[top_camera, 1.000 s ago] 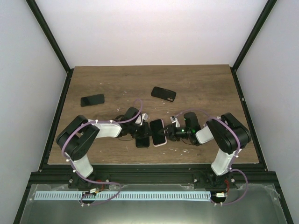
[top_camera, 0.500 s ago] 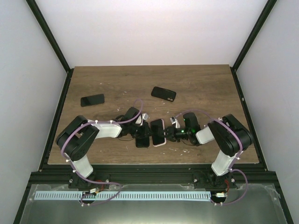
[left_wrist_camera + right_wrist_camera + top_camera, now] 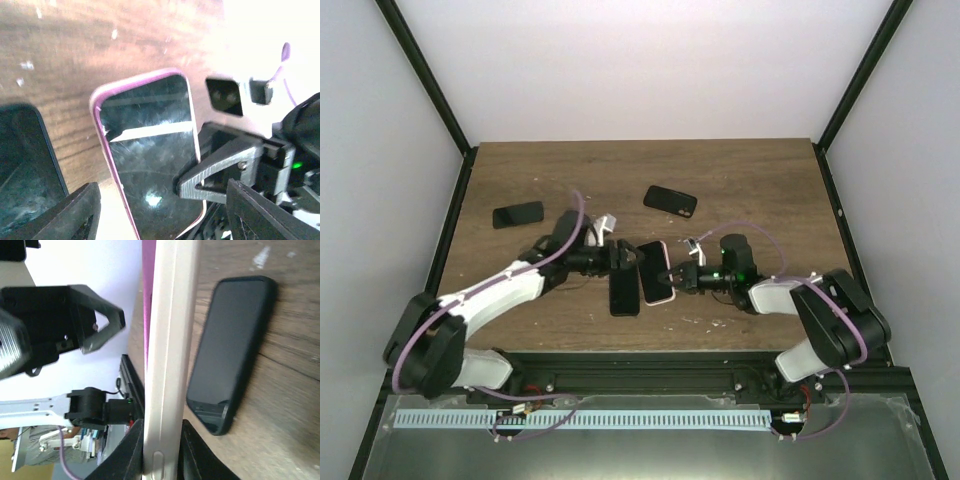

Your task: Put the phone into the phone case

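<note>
- Pink case (image 3: 96, 100) rims the far and left edges of the phone (image 3: 150, 150) screen; whether the phone is fully seated in it cannot be told.
- The phone sits at the middle of the wooden table (image 3: 750, 180), toward the near edge, between the two grippers, screen up.
- Right gripper (image 3: 160, 460): clamped on the phone's right long edge, one finger on each face. The wrist view shows the phone edge-on, with a side button near the fingers.
- Left gripper (image 3: 625, 257): jaws spread wide. Its fingers (image 3: 70, 215) stand well apart at either side of the wrist view, and neither is seen touching the phone. It sits just left of the phone's far end.
- A black phone (image 3: 624, 293) lies flat on the table just left of the held one, near the left gripper.
- Whether the held phone touches the table cannot be told.
- Two more dark phones lie flat farther back, one (image 3: 517, 214) at the left and one (image 3: 670, 200) near the centre, well apart from the grippers.
- Pale specks are scattered on the wood around the work area.
</note>
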Motion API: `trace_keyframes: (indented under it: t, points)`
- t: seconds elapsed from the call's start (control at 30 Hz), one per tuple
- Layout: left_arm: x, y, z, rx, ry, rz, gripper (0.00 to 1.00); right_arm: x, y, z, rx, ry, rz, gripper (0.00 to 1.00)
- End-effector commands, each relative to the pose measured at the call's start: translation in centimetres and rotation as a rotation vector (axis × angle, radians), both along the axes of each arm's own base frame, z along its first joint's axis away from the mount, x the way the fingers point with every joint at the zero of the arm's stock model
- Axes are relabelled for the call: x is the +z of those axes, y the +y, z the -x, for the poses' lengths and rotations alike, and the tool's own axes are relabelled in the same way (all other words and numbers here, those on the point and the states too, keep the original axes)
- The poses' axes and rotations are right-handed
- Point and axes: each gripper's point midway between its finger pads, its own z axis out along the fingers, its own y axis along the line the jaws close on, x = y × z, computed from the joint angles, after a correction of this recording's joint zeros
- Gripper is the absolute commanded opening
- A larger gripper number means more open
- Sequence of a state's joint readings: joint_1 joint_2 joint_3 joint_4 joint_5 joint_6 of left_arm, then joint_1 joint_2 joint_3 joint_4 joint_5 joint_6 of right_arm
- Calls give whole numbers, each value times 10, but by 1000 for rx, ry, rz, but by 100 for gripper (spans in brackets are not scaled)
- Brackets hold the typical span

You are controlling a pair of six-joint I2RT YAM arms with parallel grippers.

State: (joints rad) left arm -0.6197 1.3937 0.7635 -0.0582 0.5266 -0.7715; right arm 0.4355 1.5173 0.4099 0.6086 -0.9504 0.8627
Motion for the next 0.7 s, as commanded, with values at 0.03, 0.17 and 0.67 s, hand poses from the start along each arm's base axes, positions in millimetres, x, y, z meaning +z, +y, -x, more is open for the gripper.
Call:
trace_keyframes:
  t: [0.03,0.17,0.67]
  points:
    - [47,30,0,71,-71,93,76,64,9,7,73,-134,-134,15]
    - [83,36,15,41,-140,182,78,100,9,12,77,-182,-201,15]
    - [119,17,54,-120,-148,442,70,187,14,26,59,-284,-361,17]
